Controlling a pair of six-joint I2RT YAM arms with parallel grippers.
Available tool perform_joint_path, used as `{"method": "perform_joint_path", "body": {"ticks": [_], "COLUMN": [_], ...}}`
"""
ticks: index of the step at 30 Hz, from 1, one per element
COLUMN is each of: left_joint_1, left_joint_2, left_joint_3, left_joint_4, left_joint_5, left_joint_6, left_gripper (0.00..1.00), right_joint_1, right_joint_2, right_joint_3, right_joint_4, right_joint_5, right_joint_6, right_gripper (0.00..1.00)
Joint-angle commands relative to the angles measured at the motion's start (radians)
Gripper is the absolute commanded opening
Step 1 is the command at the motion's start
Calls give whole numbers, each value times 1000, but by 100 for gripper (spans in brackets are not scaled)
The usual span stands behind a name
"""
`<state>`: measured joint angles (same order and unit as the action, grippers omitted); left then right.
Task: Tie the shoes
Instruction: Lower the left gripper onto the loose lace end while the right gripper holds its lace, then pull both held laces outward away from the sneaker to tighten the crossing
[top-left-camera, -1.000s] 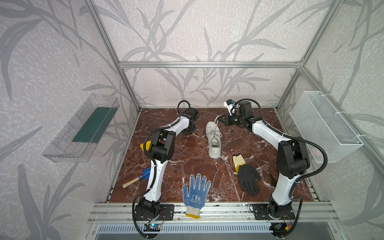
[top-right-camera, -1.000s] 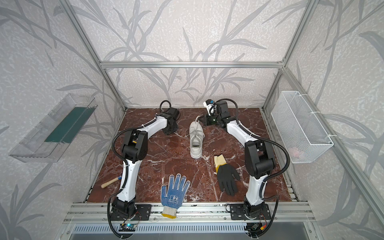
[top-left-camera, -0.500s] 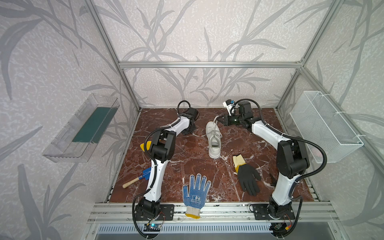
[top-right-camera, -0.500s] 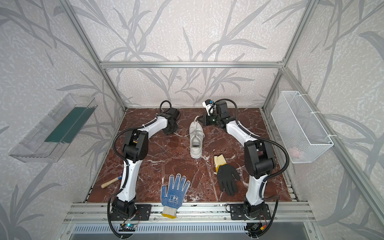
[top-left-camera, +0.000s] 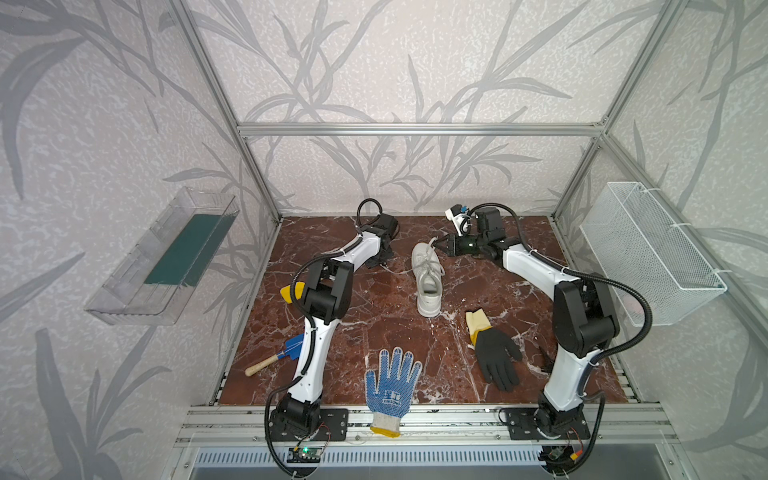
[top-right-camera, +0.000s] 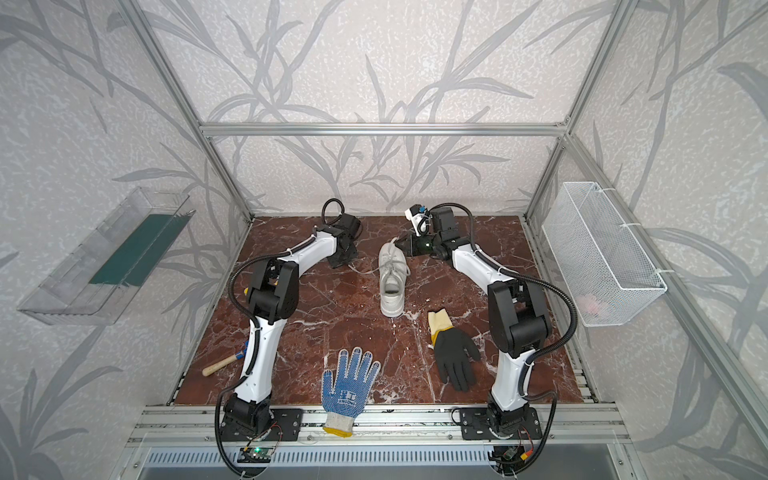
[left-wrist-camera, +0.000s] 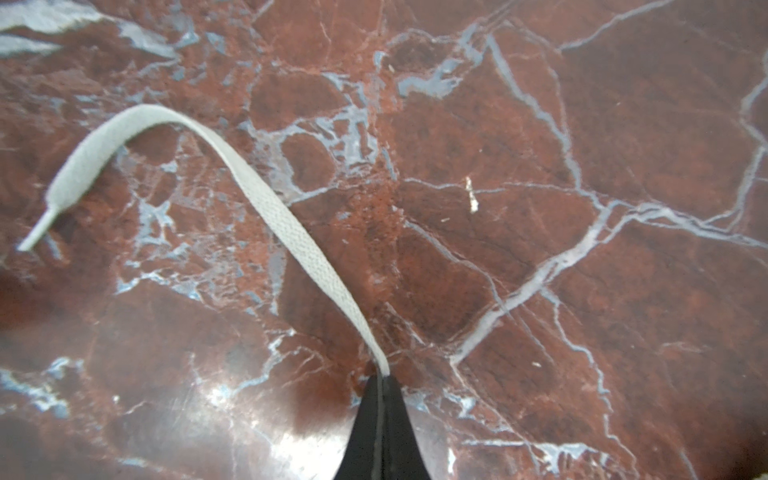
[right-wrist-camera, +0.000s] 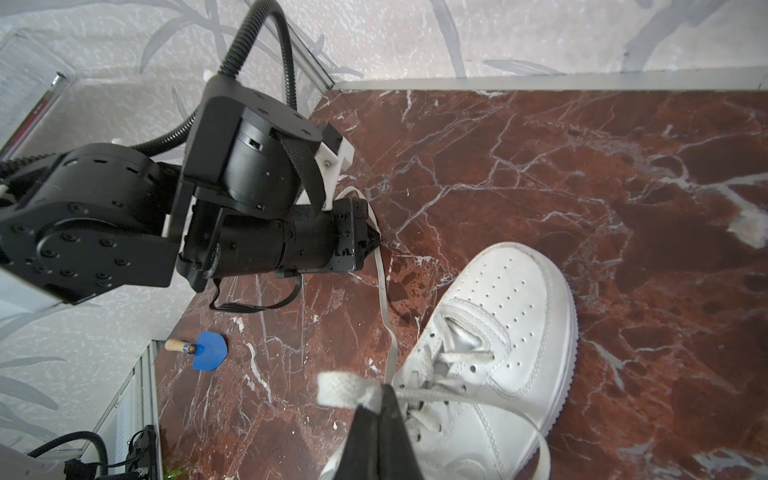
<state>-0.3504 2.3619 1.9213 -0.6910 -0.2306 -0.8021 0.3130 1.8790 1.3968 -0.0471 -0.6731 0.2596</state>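
Note:
The white shoe (top-left-camera: 427, 279) (top-right-camera: 392, 283) lies at the back middle of the marble floor, toe toward the back wall, laces untied. My left gripper (top-left-camera: 385, 264) (top-right-camera: 348, 262) is low on the floor left of the shoe and shut on one white lace (left-wrist-camera: 266, 199). That lace's free end curls away over the floor. In the right wrist view the left gripper (right-wrist-camera: 374, 239) pinches that lace, which runs to the shoe (right-wrist-camera: 503, 324). My right gripper (top-left-camera: 439, 246) (right-wrist-camera: 380, 395) hovers by the toe, shut on the other lace (right-wrist-camera: 343, 388).
A blue-dotted glove (top-left-camera: 392, 382) lies at the front middle, and a black glove with yellow cuff (top-left-camera: 494, 359) at the front right. A blue trowel (top-left-camera: 276, 358) and a yellow object (top-left-camera: 289, 293) lie by the left arm. A wire basket (top-left-camera: 648, 253) and a clear tray (top-left-camera: 162, 257) hang on the side walls.
The left gripper has closed on the lace beside the shoe. Both arms and the shoe stay almost where they were.

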Motion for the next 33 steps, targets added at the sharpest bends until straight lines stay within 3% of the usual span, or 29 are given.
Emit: {"method": "perform_joint_path", "body": {"ticks": [1,7,16,20,26,31,33], "left_joint_1": [2,8,18,19,19,20,19], "left_joint_2": [-107,-258,-415,-510,-628,-693,-704], "left_joint_3": [-41,-119,-258,-350,-452,-557,-574], "left_joint_4": [-15,-12,5,54,18,85,95], "left_joint_5": [-76,-179,-154,-150,-174,-171,-178], "left_joint_6": [51,169,259,269,338,369,375], "left_gripper": [0,0,0,0,0,0,0], "right_joint_1": [-5,-12,-76,-89,-112,-119,-128], "right_joint_2": [-78,-190,-372,-466,-540,-627,-646], "right_joint_3": [-25,-117,-199,-236,-195,-252,-263], "right_joint_4": [15,20,-112,-172,-415,-439,-457], "right_joint_5": [1,65,180,303,591,847,897], "right_joint_6": [8,18,72,51,92,127,132], "right_gripper": [0,0,0,0,0,0,0]}}
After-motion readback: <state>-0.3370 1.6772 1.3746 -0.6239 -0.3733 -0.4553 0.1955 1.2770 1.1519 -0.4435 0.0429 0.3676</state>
